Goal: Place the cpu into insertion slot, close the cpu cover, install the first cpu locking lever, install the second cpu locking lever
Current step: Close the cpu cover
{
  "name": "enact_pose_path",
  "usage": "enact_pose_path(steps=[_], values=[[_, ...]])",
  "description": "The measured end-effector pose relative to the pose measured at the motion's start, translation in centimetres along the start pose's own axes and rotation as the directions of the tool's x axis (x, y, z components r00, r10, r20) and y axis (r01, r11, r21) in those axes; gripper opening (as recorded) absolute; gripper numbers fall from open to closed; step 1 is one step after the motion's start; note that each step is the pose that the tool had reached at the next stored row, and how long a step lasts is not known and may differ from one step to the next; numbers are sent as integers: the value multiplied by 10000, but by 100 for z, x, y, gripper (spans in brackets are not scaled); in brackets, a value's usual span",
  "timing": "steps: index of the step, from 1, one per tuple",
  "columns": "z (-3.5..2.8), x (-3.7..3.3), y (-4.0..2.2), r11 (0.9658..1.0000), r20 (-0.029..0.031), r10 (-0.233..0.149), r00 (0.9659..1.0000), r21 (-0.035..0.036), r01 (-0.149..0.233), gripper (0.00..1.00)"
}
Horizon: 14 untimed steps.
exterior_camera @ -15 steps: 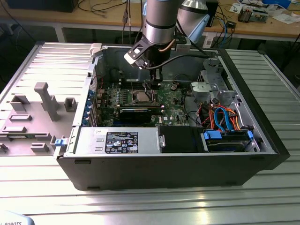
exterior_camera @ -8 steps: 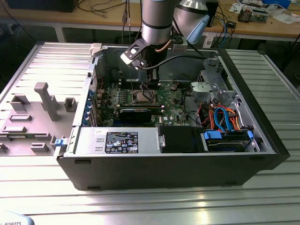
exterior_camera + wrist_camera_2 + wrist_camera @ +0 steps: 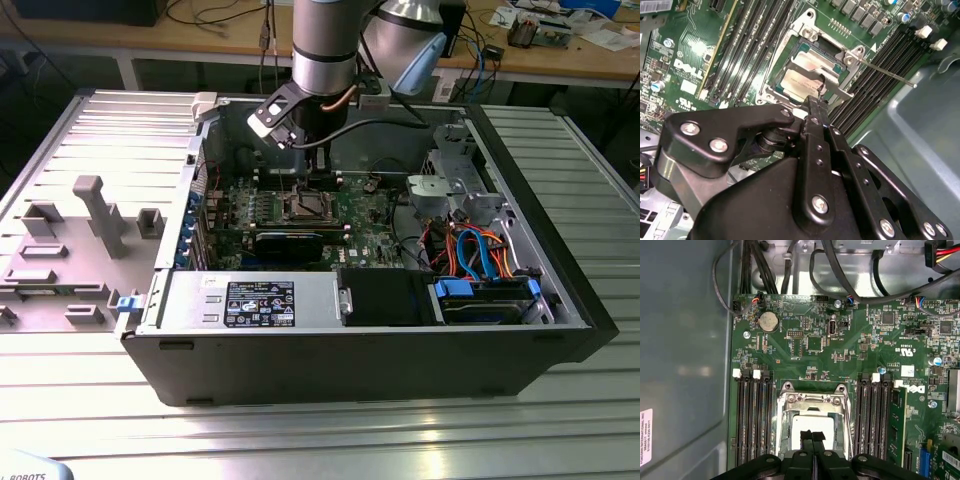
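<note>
The cpu (image 3: 812, 424) lies in the insertion slot (image 3: 305, 207) on the green motherboard, its silver top showing (image 3: 796, 81). The cpu cover (image 3: 812, 401), a silvery frame, sits over the slot's edge (image 3: 812, 62); I cannot tell whether it lies fully flat. A thin locking lever (image 3: 890, 75) sticks out unlatched over the memory slots. My gripper (image 3: 812, 102) hangs just above the slot, its black fingers pressed together with nothing between them (image 3: 812, 435). In the exterior view the gripper (image 3: 313, 185) reaches straight down into the open case.
Rows of long memory slots (image 3: 752, 420) flank the socket on both sides. A black card (image 3: 288, 242) lies in front of it, then the power supply (image 3: 250, 300). A drive cage with blue and orange cables (image 3: 480, 260) fills the exterior view's right. Case walls enclose everything.
</note>
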<state>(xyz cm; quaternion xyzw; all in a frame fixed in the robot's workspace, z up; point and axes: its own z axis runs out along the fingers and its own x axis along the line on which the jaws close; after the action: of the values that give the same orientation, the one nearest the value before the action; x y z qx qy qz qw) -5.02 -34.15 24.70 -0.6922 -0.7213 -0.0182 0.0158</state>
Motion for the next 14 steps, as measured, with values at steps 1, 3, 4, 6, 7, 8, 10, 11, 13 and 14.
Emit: enact_pose_path(steps=[1, 3, 4, 6, 7, 8, 10, 11, 13, 14], values=[[0, 0, 0, 10000, -1, 0, 10000, 0, 0, 11], [1, 0, -2, 10000, -1, 0, 10000, -1, 0, 11], [1, 0, -8, 10000, -1, 1, 10000, -1, -1, 11], [1, 1, -27, 10000, -1, 0, 10000, 0, 0, 11], [1, 1, -40, 10000, -1, 1, 10000, -1, -1, 11], [2, 2, -50, 10000, -2, 0, 10000, -1, 0, 11], [3, 3, -70, 10000, -1, 0, 10000, -1, 0, 11], [3, 3, -80, 10000, -1, 0, 10000, -1, 0, 11], [4, 5, -127, 10000, -1, 0, 10000, 0, 0, 11], [4, 6, -141, 10000, -1, 0, 10000, -1, 0, 11]])
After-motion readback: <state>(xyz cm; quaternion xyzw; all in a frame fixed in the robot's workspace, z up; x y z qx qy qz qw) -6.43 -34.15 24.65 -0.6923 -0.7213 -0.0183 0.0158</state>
